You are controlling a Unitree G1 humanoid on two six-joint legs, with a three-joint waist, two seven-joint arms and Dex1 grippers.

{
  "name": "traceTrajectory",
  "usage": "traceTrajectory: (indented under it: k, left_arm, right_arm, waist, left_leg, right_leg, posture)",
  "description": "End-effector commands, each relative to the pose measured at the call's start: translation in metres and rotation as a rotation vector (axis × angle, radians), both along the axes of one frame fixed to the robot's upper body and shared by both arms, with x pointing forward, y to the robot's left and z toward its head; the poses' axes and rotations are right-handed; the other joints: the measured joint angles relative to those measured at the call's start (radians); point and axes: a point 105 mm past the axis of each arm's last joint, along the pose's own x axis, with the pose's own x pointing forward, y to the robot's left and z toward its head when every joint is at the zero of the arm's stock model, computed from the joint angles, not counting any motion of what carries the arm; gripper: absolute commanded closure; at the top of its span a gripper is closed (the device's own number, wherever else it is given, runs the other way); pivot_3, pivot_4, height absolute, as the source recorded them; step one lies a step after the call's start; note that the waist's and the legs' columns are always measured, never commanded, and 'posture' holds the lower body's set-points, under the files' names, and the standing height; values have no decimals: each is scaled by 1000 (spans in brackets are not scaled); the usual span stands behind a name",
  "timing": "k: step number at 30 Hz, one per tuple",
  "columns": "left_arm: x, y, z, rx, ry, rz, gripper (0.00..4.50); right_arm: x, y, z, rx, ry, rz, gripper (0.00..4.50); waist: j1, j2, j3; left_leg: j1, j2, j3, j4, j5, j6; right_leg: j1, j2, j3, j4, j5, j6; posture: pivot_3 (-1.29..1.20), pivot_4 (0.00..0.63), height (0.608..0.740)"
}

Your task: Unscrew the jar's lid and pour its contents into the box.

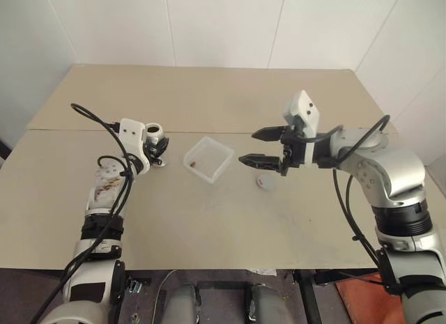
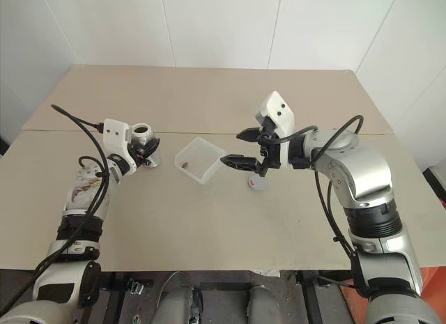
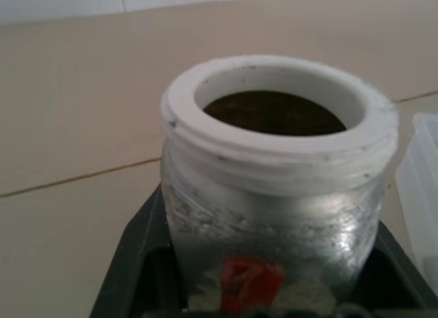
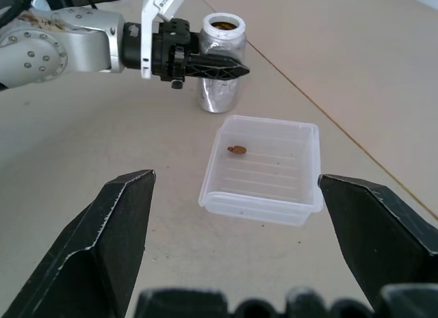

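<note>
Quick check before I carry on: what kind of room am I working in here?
Probably a lab or test bay rather than a home: a plain beige table against bare white panelled walls, set with little more than the jar, its lid and the box.

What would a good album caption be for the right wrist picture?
Open right gripper above the box holding a tiny brown bit, left gripper gripping the uncapped, upright jar beyond.
</note>
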Motion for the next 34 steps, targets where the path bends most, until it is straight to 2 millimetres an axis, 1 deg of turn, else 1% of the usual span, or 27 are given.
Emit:
traceTrajectory:
  k: [1,2,4,7,8,12,15,17,18,19,20,22,24,25,26,28,30,34]
  left_arm:
    - [-7,-6,-6,6,-24,-45,2205]
    - [-8,-5,-9,9,-16,-44,1832]
    - [-10,-2,-13,22,-12,-34,1295]
    - [-15,4,-10,9,-17,-28,281]
    - [-19,8,-9,20,-19,-19,15]
    - [-40,21,-7,60,-14,-14,15]
    - [-69,21,-6,85,15,-87,15]
    - [-93,20,-3,101,37,-145,15]
    - [-102,19,-2,102,49,-165,15]
    - [-117,20,3,129,49,-199,15]
    - [-129,22,7,148,50,-225,15]
    - [-154,22,26,174,16,-287,15]
    - [-178,26,47,219,-41,-355,15]
    - [-187,26,53,243,-57,-382,15]
    - [-195,30,60,274,-85,-398,15]
    - [-203,41,69,287,-112,-393,15]
    - [-207,49,72,283,-100,-413,15]
    - [-201,54,70,297,-85,-407,15]
  right_arm:
    - [-6,-3,18,20,-72,4,22]
    - [-6,-3,18,22,-74,7,0]
    - [-7,-3,18,24,-77,9,0]
    - [-7,-3,19,26,-79,11,0]
    - [-8,-2,19,27,-80,13,0]
    - [-7,-3,18,30,-82,16,0]
    - [-8,-6,17,30,-81,14,0]
    - [-7,-11,16,27,-79,6,0]
    - [-7,-14,15,26,-78,3,0]
    - [-8,-18,15,23,-77,0,0]
    - [-8,-21,14,20,-77,-1,0]
    - [-9,-34,12,16,-73,-7,0]
    - [-13,-46,6,7,-70,-7,0]
    - [-15,-51,3,3,-69,-6,0]
    - [-17,-56,-2,-4,-61,-2,0]
    - [-20,-64,-9,-17,-46,-5,0]
    - [-22,-70,-13,-19,-29,-14,0]
    - [-25,-71,-13,-21,-14,-9,0]
  waist:
    - [0,0,0]
    - [1,0,0]
    - [1,0,0]
    - [1,0,0]
    - [1,0,0]
    - [-4,0,0]
    - [-10,0,0]
    - [-12,0,0]
    - [-13,0,0]
    - [-12,0,0]
    - [-13,0,0]
    - [-11,0,0]
    - [-7,0,0]
    - [-6,0,0]
    - [-3,1,-1]
    - [-2,2,-1]
    - [-2,2,-1]
    - [-2,2,-1]
  left_leg:
    - [0,0,0,0,0,0]
    - [0,0,0,0,0,0]
    - [0,0,0,-1,0,0]
    - [0,0,0,-1,0,0]
    - [0,0,0,-1,0,0]
    - [0,0,0,-2,0,0]
    - [1,1,0,-3,0,0]
    - [1,1,0,-4,0,0]
    - [1,1,0,-4,0,0]
    - [2,1,-1,-5,0,0]
    - [1,1,-1,-5,0,0]
    - [2,1,-1,-6,0,0]
    - [2,2,-2,-6,0,0]
    - [3,2,-2,-6,0,0]
    - [3,2,-1,-7,0,0]
    - [4,1,0,-7,0,0]
    - [5,1,1,-7,0,-1]
    - [7,2,1,-7,0,-2]
  right_leg:
    - [0,0,0,0,0,0]
    - [0,0,0,0,0,0]
    - [0,0,0,0,0,0]
    - [0,0,0,0,0,0]
    - [0,0,0,0,0,0]
    - [0,0,1,-1,0,0]
    - [-1,0,1,-1,0,0]
    - [-1,0,2,-1,0,0]
    - [-1,0,2,-1,0,0]
    - [-1,-1,2,-2,0,0]
    - [-2,-1,2,-7,0,-1]
    - [-1,-1,2,-9,0,-1]
    - [-1,0,2,-10,0,-1]
    - [-1,-1,2,-10,0,-2]
    - [-1,-1,2,-10,0,-2]
    - [1,-1,2,-11,-1,-2]
    - [1,0,2,-10,-1,-3]
    - [2,1,3,-10,-2,-4]
  posture:
    - [0,150,740]
    - [0,150,740]
    - [0,150,740]
    - [0,150,740]
    - [0,150,740]
    - [0,150,740]
    - [0,150,740]
    - [0,150,740]
    - [0,150,740]
    - [0,150,740]
    - [0,150,740]
    - [0,150,740]
    - [0,150,740]
    - [0,150,740]
    - [0,150,740]
    - [0,150,740]
    - [0,150,740]
    - [0,150,740]
